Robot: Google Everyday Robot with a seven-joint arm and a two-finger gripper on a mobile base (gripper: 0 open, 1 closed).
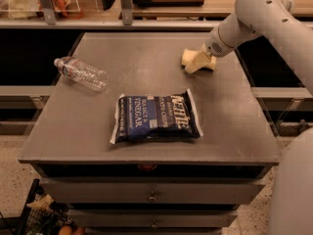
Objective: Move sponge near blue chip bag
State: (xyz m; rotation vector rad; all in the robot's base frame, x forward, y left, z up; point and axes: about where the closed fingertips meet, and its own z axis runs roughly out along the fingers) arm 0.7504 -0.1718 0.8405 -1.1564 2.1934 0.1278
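The single camera view looks down on a grey bench (146, 53) with drawers (151, 195) under its front edge. The gripper (199, 62), cream-coloured at the end of a white arm (254, 13) that reaches in from the right, sits low over the bench near the far right corner. The sponge (187, 57), a small pale yellow block, lies at the gripper and shows on both sides of its fingers, touching it or just beside it. The two are so close in colour that I cannot tell whether the gripper is spread, pressed together or pinching the sponge. The bag (156, 117) lies flat near the middle of the front edge, well apart from the sponge. It is dark navy with pale crimped ends at left and right. Its white lettering is turned on its side: "VINEGAR" reads clearly in the left half, most of "KETTLE" shows in large letters toward the right, and "CHIPS" can be made out between them, while the smaller print is too fine to read. A clear plastic bottle (80, 73) lies on its side near the left edge, cap toward the far left corner. Any label on it is unreadable.
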